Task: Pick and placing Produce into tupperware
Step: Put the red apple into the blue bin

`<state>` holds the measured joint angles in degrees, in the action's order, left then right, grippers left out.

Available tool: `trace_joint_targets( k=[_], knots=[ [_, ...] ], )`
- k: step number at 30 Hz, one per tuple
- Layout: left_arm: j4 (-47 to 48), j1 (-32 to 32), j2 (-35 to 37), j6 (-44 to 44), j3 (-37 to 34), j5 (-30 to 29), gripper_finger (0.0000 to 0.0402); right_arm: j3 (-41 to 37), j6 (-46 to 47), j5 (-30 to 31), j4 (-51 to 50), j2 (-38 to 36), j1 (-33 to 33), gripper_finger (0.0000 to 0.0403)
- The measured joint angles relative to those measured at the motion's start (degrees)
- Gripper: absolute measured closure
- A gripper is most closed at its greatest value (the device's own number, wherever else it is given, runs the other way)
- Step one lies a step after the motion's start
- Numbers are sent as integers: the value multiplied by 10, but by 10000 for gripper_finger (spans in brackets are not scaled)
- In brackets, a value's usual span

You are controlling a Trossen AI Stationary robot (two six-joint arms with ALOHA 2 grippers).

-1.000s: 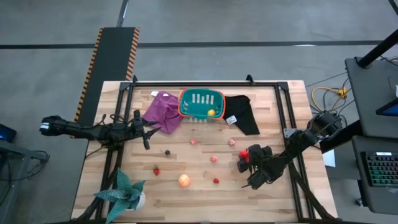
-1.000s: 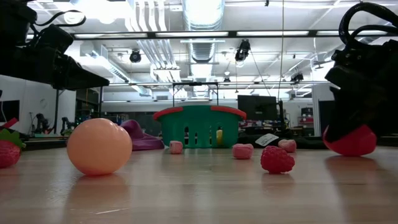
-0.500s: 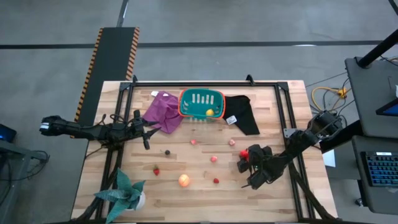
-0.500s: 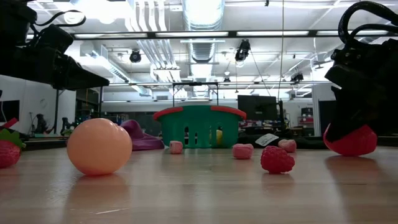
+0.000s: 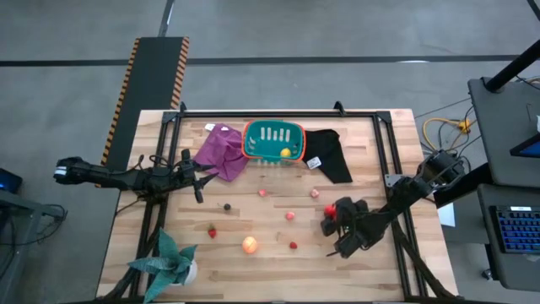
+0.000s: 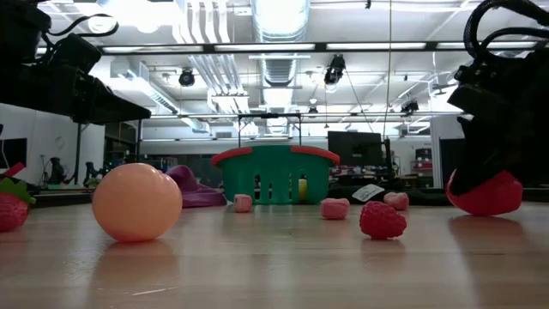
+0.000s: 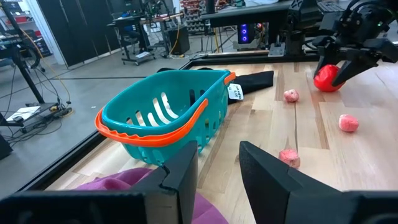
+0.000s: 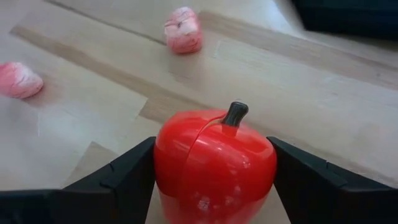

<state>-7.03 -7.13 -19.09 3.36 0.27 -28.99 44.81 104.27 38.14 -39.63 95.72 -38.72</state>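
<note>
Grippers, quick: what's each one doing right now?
Left gripper: open, empty, near the purple cloth.
Right gripper: shut on the red pepper, at the table's right side.

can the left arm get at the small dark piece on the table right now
Probably yes. The left gripper hangs open over the table's left side, and the dark piece lies on bare wood a short way off. Nothing stands between them; the purple cloth lies off to the other side.

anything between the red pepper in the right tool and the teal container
The right tool grips the red pepper. On the way to the teal container lie only a small pink piece and the black cloth, both low; lifted, the pepper should clear them.
</note>
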Motion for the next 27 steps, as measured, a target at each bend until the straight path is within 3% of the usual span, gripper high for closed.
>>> trace_joint_targets(
  k=[19, 27],
  knots=[
    [0, 0, 0, 0, 0, 0, 296, 86, -110, 9, -8, 0, 0, 138],
    [0, 0, 0, 0, 0, 0, 296, 141, -148, 38, -59, 0, 1, 138]
  ],
)
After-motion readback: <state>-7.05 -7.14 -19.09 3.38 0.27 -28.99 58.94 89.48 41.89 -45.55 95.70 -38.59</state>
